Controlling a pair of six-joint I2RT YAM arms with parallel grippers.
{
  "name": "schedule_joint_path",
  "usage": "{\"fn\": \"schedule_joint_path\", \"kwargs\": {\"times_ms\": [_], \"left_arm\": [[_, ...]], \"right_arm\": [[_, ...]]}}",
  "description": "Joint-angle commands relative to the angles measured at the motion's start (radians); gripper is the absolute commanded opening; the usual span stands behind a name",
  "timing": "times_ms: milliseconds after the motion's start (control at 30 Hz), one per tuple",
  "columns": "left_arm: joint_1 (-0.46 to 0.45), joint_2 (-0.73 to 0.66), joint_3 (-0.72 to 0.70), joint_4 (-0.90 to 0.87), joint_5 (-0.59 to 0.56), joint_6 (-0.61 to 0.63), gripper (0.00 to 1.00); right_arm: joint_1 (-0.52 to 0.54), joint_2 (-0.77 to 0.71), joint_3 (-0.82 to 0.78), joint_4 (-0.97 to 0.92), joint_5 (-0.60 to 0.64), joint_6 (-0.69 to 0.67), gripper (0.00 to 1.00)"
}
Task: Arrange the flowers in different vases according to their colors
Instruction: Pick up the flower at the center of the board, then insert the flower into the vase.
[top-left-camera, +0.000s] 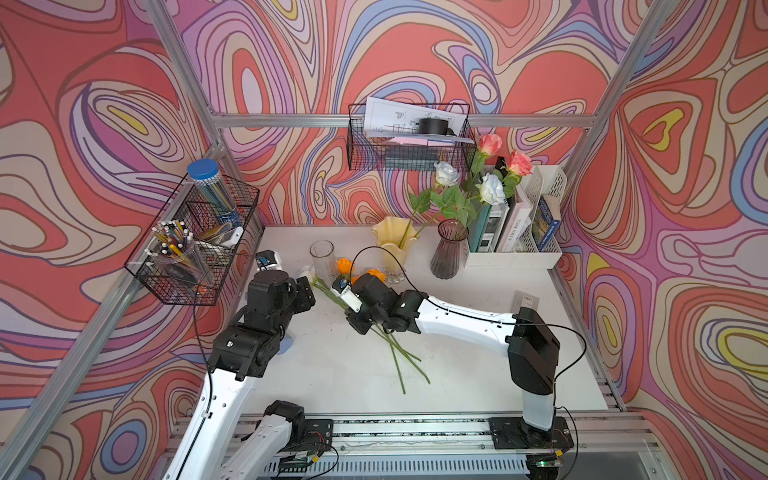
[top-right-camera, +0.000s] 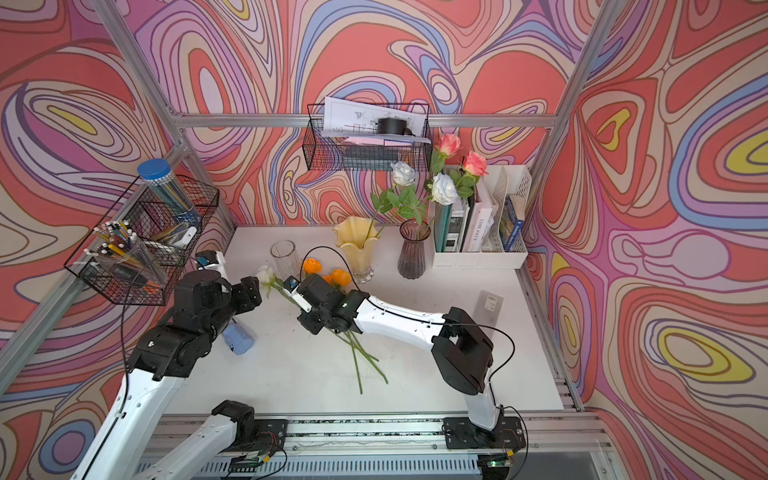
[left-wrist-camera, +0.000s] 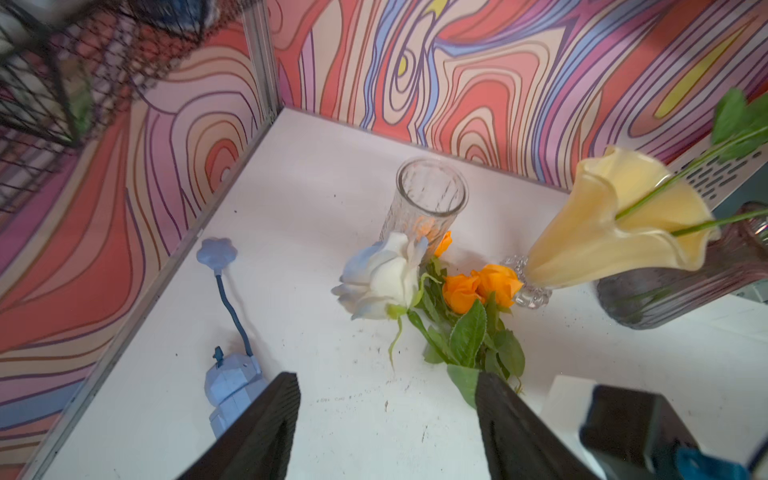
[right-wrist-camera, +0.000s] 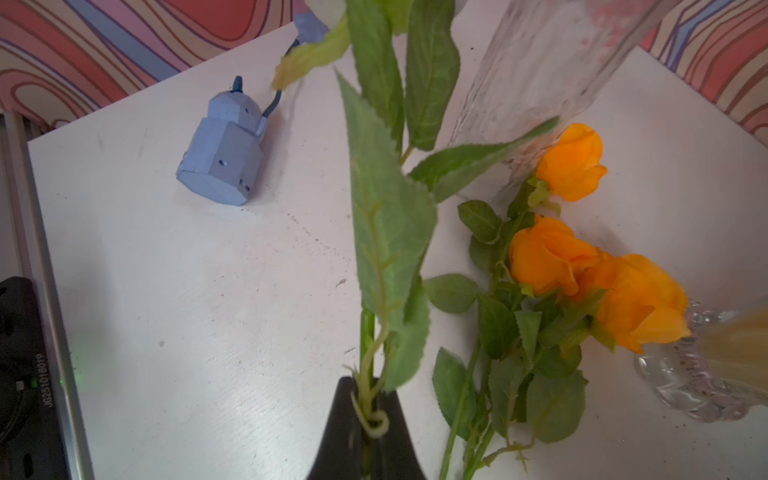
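Your right gripper (right-wrist-camera: 368, 401) has its jaws pinched tight on the green stem of the white rose (left-wrist-camera: 382, 274), a cream bloom edged pale blue with long serrated leaves. That bloom sits left of centre on the table (top-left-camera: 478, 374), just on the near side of the empty clear cylinder (top-left-camera: 322, 254). Your left gripper (left-wrist-camera: 387, 376) hangs beside it with its jaws wide apart and nothing between them.

Three orange roses (right-wrist-camera: 552, 257) lie bunched between the cylinder and the yellow vase (top-left-camera: 392, 239), their stems fanning toward the near side. Two more white blooms (top-left-camera: 446, 172) and two pink blooms (top-left-camera: 490, 143) stand over the yellow vase and the purple vase (top-left-camera: 449, 249). The leaves tangle there, so you cannot sort which stem goes into which vase.

In both top views the right wrist hides the pinch, and the right wrist view cuts off the white bloom.
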Motion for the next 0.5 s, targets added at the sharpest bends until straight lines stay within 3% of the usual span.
{"fn": "schedule_joint_path", "kwargs": {"times_ms": [0, 233, 467], "left_arm": [[0.007, -0.041, 0.065, -0.067, -0.052, 0.02, 0.73], [0.007, -0.116, 0.134, -0.099, -0.062, 0.01, 0.73], [0.008, -0.174, 0.045, -0.086, -0.044, 0.015, 0.73]], "right_arm": [[-0.036, -0.022, 0.048, 0.033, 0.008, 0.028, 0.0], [-0.058, -0.012, 0.244, 0.059, 0.008, 0.007, 0.0], [-0.069, 0.009, 0.505, 0.133, 0.071, -0.057, 0.0]]}}
